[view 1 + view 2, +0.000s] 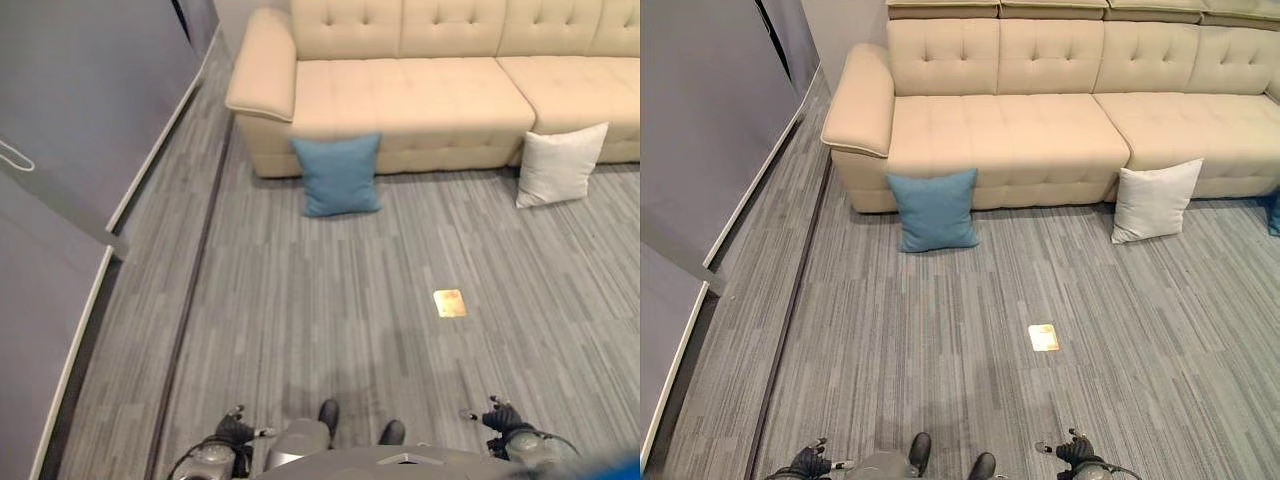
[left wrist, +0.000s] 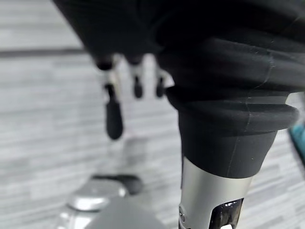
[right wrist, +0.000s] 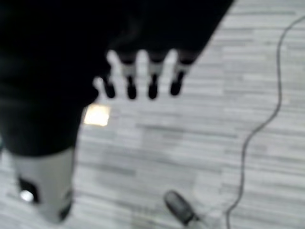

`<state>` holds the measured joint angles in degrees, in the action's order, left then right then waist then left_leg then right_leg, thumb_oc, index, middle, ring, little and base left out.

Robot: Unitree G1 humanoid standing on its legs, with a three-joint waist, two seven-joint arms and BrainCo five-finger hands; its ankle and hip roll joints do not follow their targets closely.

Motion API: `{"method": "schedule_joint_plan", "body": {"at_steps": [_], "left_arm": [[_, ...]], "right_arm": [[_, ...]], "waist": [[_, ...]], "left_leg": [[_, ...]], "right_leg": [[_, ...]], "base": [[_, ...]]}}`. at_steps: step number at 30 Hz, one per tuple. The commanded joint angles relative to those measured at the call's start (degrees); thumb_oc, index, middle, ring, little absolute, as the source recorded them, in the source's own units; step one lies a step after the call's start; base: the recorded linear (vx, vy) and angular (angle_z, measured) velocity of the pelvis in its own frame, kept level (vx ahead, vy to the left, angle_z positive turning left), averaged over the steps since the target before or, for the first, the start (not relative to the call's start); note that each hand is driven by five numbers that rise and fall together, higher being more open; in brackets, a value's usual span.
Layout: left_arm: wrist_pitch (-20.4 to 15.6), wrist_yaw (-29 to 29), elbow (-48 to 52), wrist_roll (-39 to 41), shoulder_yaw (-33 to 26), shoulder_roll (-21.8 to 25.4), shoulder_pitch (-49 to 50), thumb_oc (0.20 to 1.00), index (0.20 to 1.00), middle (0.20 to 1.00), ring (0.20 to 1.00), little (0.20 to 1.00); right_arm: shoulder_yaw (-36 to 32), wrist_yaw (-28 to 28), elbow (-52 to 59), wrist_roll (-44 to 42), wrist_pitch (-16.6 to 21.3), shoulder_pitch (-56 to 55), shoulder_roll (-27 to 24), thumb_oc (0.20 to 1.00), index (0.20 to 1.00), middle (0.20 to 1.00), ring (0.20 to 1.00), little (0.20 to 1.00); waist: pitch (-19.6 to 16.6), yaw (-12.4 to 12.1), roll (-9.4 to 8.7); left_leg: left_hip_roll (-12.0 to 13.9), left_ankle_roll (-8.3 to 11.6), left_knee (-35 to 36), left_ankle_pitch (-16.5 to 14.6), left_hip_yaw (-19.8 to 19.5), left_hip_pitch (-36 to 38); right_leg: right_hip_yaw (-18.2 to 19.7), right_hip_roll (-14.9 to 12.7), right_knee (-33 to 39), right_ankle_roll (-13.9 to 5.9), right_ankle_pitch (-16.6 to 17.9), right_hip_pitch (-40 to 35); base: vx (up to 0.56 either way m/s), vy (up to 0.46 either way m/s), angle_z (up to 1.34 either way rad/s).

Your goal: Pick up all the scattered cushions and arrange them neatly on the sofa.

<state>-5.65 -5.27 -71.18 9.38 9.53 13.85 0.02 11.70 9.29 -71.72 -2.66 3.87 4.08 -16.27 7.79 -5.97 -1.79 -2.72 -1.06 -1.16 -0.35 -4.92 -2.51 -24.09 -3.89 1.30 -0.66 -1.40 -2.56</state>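
A cream tufted sofa (image 1: pixel 1040 120) runs across the top of the head views, its rolled armrest at the upper left and its seat bare of cushions. On the grey striped floor (image 1: pixel 940 350) just in front of it, a blue cushion (image 1: pixel 934 209) stands propped upright against the sofa's base, a little left of centre. Further right, a white cushion (image 1: pixel 1154 200) leans against the base in the same way, tilted slightly. The two are well apart. At the far right edge of the right eye view, a sliver of another blue cushion (image 1: pixel 1274 214) shows on the floor beside the sofa.

A small brass floor plate (image 1: pixel 1044 337) lies in the carpet right of centre, in the lower half of the frame. A grey wall panel (image 1: pixel 70 150) fills the left side.

Both arms hang low at the bottom edge of the head views. The left robot hand (image 1: pixel 236 428) sits at the lower left, and its wrist view shows the fingers (image 2: pixel 113 114) loose and hanging straight over the floor, holding nothing. The right robot hand (image 1: pixel 500 414) sits at the lower right; in its wrist view the fingers (image 3: pixel 152 81) are spread in a row, relaxed and empty, above the carpet, with the brass plate showing beside them.
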Motion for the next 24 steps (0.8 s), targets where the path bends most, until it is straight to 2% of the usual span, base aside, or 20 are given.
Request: {"method": "schedule_joint_plan", "body": {"at_steps": [1,2,5,6,7,8,12,14,16,17,19,20,21,22,24], "left_arm": [[-0.58,-0.3,-3.61,-1.49,-0.3,-0.25,-2.46,1.0,1.0,1.0,1.0,1.0],[-0.55,-0.56,-3.46,-1.82,-0.18,0.37,-2.63,1.0,1.0,1.0,1.0,1.0],[-0.68,-0.63,-3.46,-2.07,-0.15,0.82,-3.04,1.0,1.0,1.0,1.0,1.0],[-0.72,-0.82,-3.28,-2.06,-0.25,1.03,-3.03,1.0,1.0,1.0,1.0,1.0],[-0.72,-0.82,-3.28,-2.07,-0.26,1.03,-3.02,1.0,1.0,1.0,1.0,1.0],[-0.71,-0.85,-3.17,-2.0,-0.33,1.1,-3.09,1.0,1.0,1.0,1.0,1.0],[-0.96,-1.1,-3.82,-2.26,-0.47,1.16,-3.65,1.0,1.0,1.0,1.0,1.0],[-1.02,-1.41,-4.08,-2.7,-0.57,1.2,-3.93,1.0,1.0,1.0,1.0,1.0],[-1.16,-1.35,-4.15,-2.48,-0.5,1.1,-3.9,1.0,1.0,1.0,1.0,1.0],[-1.28,-1.38,-3.69,-2.11,-0.51,1.0,-4.05,1.0,1.0,1.0,1.0,1.0],[-1.41,-1.36,-2.95,-1.52,-0.12,1.07,-4.69,1.0,1.0,1.0,1.0,1.0],[-1.26,-1.42,-2.89,-1.36,-0.21,1.05,-4.73,1.0,1.0,1.0,1.0,1.0],[-1.26,-1.42,-2.89,-1.36,-0.21,1.08,-4.75,1.0,1.0,1.0,1.0,1.0],[-1.19,-1.35,-2.66,-1.22,-0.04,1.19,-4.83,1.0,1.0,1.0,1.0,1.0],[-1.15,-1.37,-2.57,-1.03,0.06,1.31,-4.72,1.0,1.0,1.0,1.0,1.0]], "right_arm": [[0.66,0.97,0.84,0.32,-0.19,1.34,-0.2,1.0,1.0,1.0,1.0,1.0],[1.64,0.92,1.01,0.89,-0.69,2.12,0.11,1.0,1.0,1.0,1.0,1.0],[2.26,0.92,1.41,1.03,-0.65,2.79,0.54,1.0,1.0,1.0,1.0,1.0],[2.55,0.88,1.95,0.83,-0.55,3.12,0.61,1.0,1.0,1.0,1.0,1.0],[2.56,0.88,1.95,0.83,-0.55,3.11,0.61,1.0,1.0,1.0,1.0,1.0],[2.82,0.79,2.29,0.69,-0.57,3.25,0.58,1.0,1.0,1.0,1.0,1.0],[3.06,0.72,2.54,0.71,-0.56,3.3,0.12,1.0,1.0,1.0,1.0,1.0],[3.3,0.72,2.19,0.69,-0.48,2.78,0.24,1.0,1.0,1.0,1.0,1.0],[2.94,0.54,1.96,0.06,-0.14,1.81,0.21,1.0,1.0,1.0,1.0,1.0],[2.71,0.63,2.17,-0.63,0.52,1.28,0.28,1.0,1.0,1.0,1.0,1.0],[2.88,0.89,2.47,-1.36,0.94,1.99,-0.15,1.0,1.0,1.0,1.0,1.0],[2.93,0.9,2.66,-1.78,1.0,2.28,-0.27,1.0,1.0,1.0,1.0,1.0],[2.91,0.9,2.65,-1.78,1.0,2.3,-0.25,1.0,1.0,1.0,1.0,1.0],[2.83,1.09,2.84,-2.11,1.0,2.46,-0.47,1.0,1.0,1.0,1.0,1.0],[2.71,1.15,2.92,-2.98,1.16,2.59,-0.73,1.0,1.0,1.0,1.0,1.0]], "waist": [[-0.5,-1.93,-1.35],[1.23,-1.65,-1.02],[1.83,-1.55,-0.44],[1.74,-1.15,-0.58],[1.84,-1.19,-0.55],[1.75,-0.8,-0.96],[2.25,0.54,-2.07],[1.76,0.56,-2.8],[0.61,0.96,-3.22],[0.54,1.03,-3.51],[2.15,0.21,-4.18],[2.9,-0.34,-4.18],[2.74,-0.18,-4.33],[3.17,-0.64,-4.75],[3.73,-1.57,-5.1]], "left_leg": [[0.46,0.71,-3.07,-3.48,1.63,-1.24],[0.01,-0.6,-3.22,-3.7,1.17,-0.02],[0.13,-1.31,-2.7,-3.74,0.27,0.81],[-0.19,-1.64,-1.65,-4.21,-0.41,2.6],[-0.14,-1.62,-1.56,-4.24,-0.38,2.79],[-0.61,-1.58,-0.46,-4.65,-1.1,4.28],[-1.35,-0.67,0.53,-6.22,-3.81,6.67],[-1.1,0.06,0.58,-7.22,-5.1,7.17],[0.29,1.63,0.26,-8.53,-6.32,7.81],[1.85,3.79,-4.06,-7.29,-5.21,5.9],[2.53,5.27,-13.89,-4.01,-3.3,0.4],[3.52,5.3,-18.8,-3.16,-1.31,-2.32],[3.33,5.26,-18.68,-2.92,-1.41,-2.56],[3.97,4.74,-21.59,-2.56,0.68,-5.03],[3.71,3.58,-22.52,-4.41,3.17,-8.42]], "right_leg": [[3.24,-6.29,-10.93,-5.91,-2.91,2.13],[5.08,-7.59,-18.96,-7.0,-0.62,5.54],[7.38,-6.94,-23.9,-7.27,-0.04,9.09],[8.72,-5.47,-22.79,-6.46,-0.65,10.91],[8.75,-5.42,-22.8,-6.43,-0.71,10.78],[9.33,-4.45,-17.93,-6.08,-0.54,11.41],[10.67,-2.79,-6.85,-6.93,2.64,12.39],[11.31,-2.01,-5.42,-6.55,2.68,11.63],[10.62,-1.26,-4.88,-5.83,1.95,10.57],[8.9,-1.23,-4.07,-5.11,1.27,8.94],[8.18,-1.16,-2.62,-4.2,0.83,6.51],[8.07,-0.72,-2.4,-3.16,0.27,5.37],[7.96,-0.9,-2.39,-3.2,0.33,5.59],[7.54,-0.95,-1.86,-2.72,-0.19,4.56],[7.13,-0.72,-0.69,-2.54,-0.91,2.67]], "base": [[0.06,0.284,-0.12],[0.04,0.244,-0.18],[0.07,0.127,-0.15],[0.16,0.094,0.09],[0.26,0.028,-0.13],[0.22,-0.041,-0.14],[0.24,-0.067,0.19],[0.24,-0.114,0.49],[0.33,-0.183,0.72],[0.33,-0.207,0.97],[0.16,-0.163,0.85],[0.06,-0.091,0.48],[0.08,-0.087,0.16],[0.08,-0.073,0.06],[0.17,-0.079,0.09]]}}
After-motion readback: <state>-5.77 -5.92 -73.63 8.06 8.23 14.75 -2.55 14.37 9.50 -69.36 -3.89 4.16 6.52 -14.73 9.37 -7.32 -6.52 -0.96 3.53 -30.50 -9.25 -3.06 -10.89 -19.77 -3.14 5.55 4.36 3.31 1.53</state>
